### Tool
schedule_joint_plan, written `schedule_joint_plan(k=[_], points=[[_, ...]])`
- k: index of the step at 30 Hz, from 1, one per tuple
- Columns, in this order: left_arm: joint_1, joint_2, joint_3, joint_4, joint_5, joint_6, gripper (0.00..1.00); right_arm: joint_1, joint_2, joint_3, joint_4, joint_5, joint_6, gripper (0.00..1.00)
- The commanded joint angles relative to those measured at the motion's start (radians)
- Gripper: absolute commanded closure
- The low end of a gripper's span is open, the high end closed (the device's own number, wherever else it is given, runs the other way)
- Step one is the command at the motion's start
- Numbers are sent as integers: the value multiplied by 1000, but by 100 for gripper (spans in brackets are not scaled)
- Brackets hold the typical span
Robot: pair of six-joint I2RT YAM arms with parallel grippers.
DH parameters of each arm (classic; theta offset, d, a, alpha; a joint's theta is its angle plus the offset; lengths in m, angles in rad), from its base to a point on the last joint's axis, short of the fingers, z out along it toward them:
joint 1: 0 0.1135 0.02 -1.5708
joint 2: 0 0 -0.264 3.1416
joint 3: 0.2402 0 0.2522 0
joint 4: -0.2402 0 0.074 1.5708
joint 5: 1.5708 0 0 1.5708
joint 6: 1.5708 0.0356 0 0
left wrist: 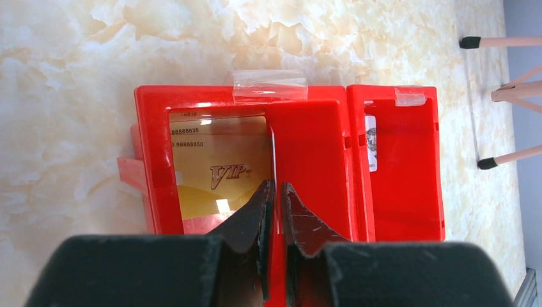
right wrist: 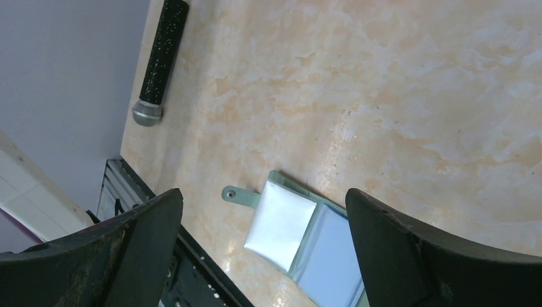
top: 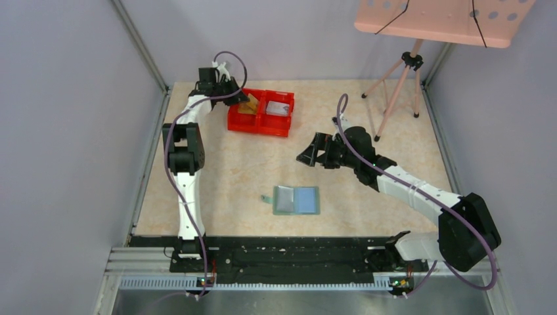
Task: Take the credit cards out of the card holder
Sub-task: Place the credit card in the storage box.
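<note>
The red double bin [top: 261, 113] stands at the back of the table. My left gripper [top: 230, 92] hangs over its left compartment [left wrist: 307, 166], jaws a narrow gap apart. A gold credit card [left wrist: 217, 169] marked VIP leans in that compartment, another card's thin pale edge [left wrist: 273, 153] running down between my fingertips, and bin red shows through the gap beside it. A pale credit card [top: 278, 108] lies in the right compartment [left wrist: 409, 179]. The sage-green card holder [top: 297, 200] lies open mid-table, pale pockets up [right wrist: 281, 224]. My right gripper [right wrist: 262, 192] hovers behind it, open wide and empty.
Pink tripod legs [top: 394, 85] stand at the back right under a pink board [top: 440, 20]. Grey walls close in the table on both sides. A black rod with a grey end [right wrist: 160, 57] lies near the left table edge. Clear tape [left wrist: 268, 86] fixes the bin's far rim.
</note>
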Motion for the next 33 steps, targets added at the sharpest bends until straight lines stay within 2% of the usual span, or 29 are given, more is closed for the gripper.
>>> schedule_joint_plan(k=[1,7,16,33], points=[[1,9,37,60,16,-13,87,-7,5,63,28,3,7,2],[1,7,37,74,12,-20,86,-8,17,79,22,2,2,2],[1,-27,37,76,-25,-10,79,-7,20,78,21,-1,1,2],[1,-118,20,106,-198,9,71,-7,-14,68,17,-4,-2,2]])
